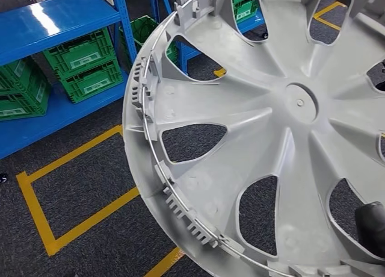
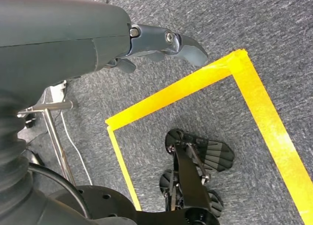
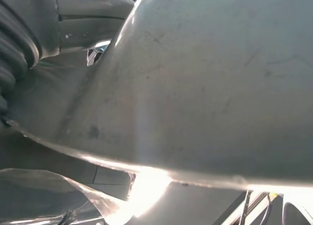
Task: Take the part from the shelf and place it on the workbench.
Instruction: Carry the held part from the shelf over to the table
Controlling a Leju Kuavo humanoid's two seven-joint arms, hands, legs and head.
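Head view: grey hubcap [image 1: 281,138] held aloft, tilted, above carpet w/ yellow tape [image 1: 82,223]; right hand [image 1: 373,226] dark fingers grip its lower rim. Blue shelf [image 1: 54,18], green crates [image 1: 86,63] behind. Left hand [image 2: 162,41] empty, fingers loosely extended over floor.

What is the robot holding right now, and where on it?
The right hand holds the grey wheel cover near its rim, dark fingers showing through a spoke opening. The left hand holds nothing.

Wheel cover [image 1: 272,138] cut off at right and bottom edges; right hand [image 1: 372,226] mostly hidden behind it
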